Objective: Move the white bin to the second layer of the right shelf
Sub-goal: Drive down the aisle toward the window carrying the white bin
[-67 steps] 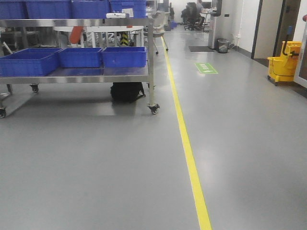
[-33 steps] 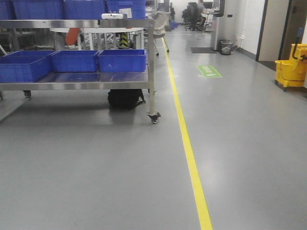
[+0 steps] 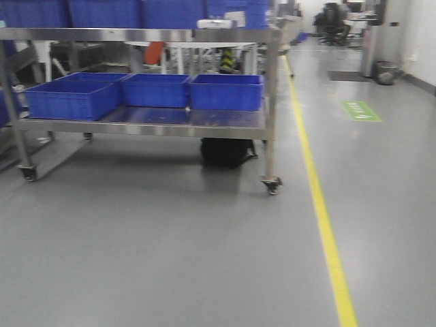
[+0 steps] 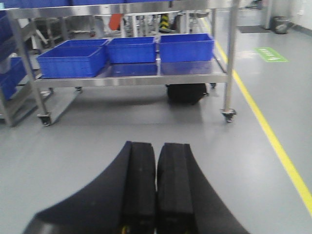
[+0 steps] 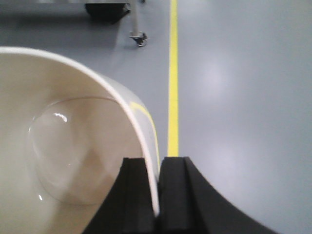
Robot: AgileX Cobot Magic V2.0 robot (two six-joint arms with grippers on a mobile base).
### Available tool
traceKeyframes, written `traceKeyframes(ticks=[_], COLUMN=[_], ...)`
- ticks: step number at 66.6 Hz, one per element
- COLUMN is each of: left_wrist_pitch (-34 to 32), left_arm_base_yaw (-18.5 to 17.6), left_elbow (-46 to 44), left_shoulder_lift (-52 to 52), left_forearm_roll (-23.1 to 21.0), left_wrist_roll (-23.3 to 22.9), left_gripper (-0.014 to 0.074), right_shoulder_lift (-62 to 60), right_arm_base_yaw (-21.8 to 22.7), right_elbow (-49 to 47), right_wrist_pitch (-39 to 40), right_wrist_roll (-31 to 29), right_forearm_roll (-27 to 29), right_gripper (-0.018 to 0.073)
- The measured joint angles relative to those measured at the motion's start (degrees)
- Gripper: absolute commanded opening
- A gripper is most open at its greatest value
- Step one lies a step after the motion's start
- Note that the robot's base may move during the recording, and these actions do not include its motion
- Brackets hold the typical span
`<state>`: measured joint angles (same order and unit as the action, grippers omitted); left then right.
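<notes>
Across the smooth, faintly reflective grey floor [image 3: 136, 259], your base faces the steel wheeled cart [image 3: 136, 128], and the right shelf second layer appears in none of the views. Turning to find it could, by this reading, clip a cart post or the caster [image 3: 271, 184], and the jolt would pass straight to your load. The white bin [image 5: 63, 146] hangs from your right gripper [image 5: 157, 168], which is clamped on a single thin wall at the rim. A one-edge pinch on slick plastic may let the tub swing or slip free. Your left gripper [image 4: 157, 147] has its fingers pressed together on nothing, so it lends no support. The cart is brushed steel with flat shelves and square posts. The blue crates [image 3: 225, 92] are rigid, rectangular plastic. The yellow line [image 3: 327, 231] is flat paint. The bin is glossy cream, with a curved wall, a rounded base and bright highlights. The gripper fingers are matte black blocks.
</notes>
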<state>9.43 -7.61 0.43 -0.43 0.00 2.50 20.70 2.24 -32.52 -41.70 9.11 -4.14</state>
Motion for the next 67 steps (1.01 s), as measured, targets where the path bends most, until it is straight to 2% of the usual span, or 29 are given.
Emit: traceKeyframes(ticks=[67], left_wrist_pitch=[0.00], left_arm_base_yaw=[0.00], left_elbow=[0.00], left_shoulder_lift=[0.00], left_forearm_roll=[0.00], left_wrist_roll=[0.00], left_gripper=[0.0085], right_shoulder_lift=[0.00], right_arm_base_yaw=[0.00], right_elbow=[0.00], right_wrist_pitch=[0.00], right_wrist_roll=[0.00], right_forearm_roll=[-0.09], right_gripper=[0.0049])
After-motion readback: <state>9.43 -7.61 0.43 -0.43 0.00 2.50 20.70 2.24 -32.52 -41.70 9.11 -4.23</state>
